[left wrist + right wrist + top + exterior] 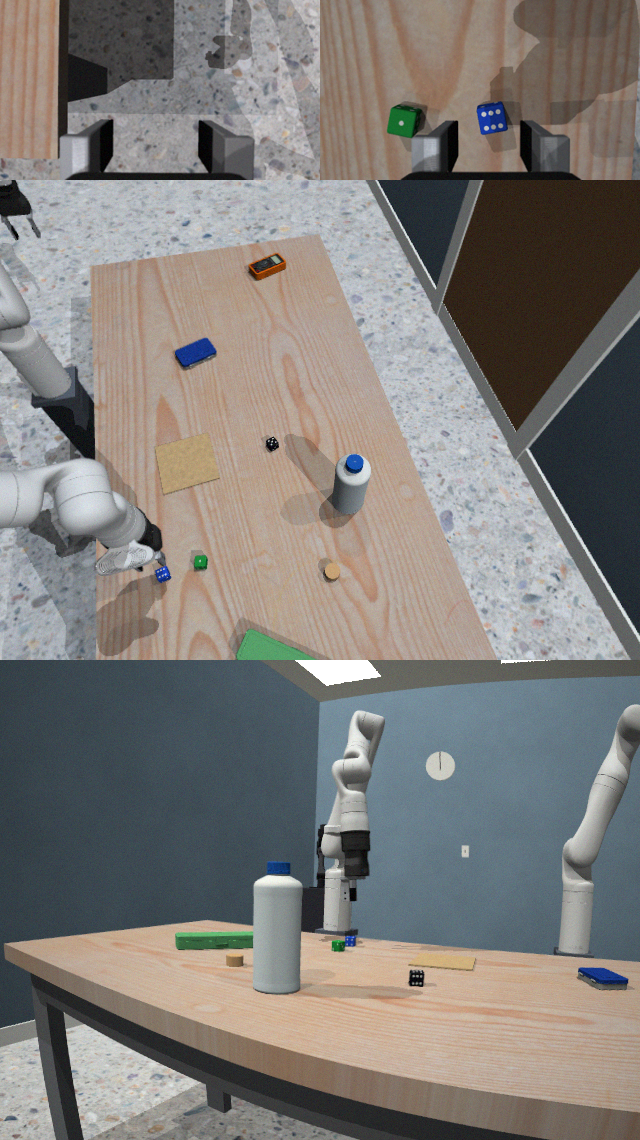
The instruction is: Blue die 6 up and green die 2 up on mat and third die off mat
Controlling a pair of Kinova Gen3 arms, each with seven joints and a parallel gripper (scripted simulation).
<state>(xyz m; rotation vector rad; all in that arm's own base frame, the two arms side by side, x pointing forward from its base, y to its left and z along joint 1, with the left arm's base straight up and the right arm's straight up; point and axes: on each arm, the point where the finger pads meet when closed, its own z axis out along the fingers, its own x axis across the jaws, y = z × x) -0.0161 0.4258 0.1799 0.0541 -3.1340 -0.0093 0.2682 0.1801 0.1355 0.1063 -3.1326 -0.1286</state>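
Note:
The blue die (pixel 162 574) (pixel 350 941) (pixel 492 121) sits flat on the table with 6 on top. The green die (pixel 200 562) (pixel 338 945) (pixel 402 123) lies beside it, flat, with 1 on top. The third die, black (pixel 272 444) (pixel 416 978), is off the mat. The tan mat (pixel 187 464) (pixel 443 961) bears nothing. My right gripper (pixel 150 564) (pixel 489 138) is open and empty, pointing down above the blue die, which shows between the lines of its fingers. My left gripper (pixel 27 235) (pixel 155 138) is open and empty, off the table over the floor.
A white bottle (pixel 350 487) (pixel 277 939) stands beyond the black die. A wooden disc (pixel 331 572) (pixel 234 960) and a green case (pixel 268 647) (pixel 214 940) lie near the dice end. A blue box (pixel 195 352) (pixel 602 977) and an orange multimeter (pixel 267 267) lie farther off.

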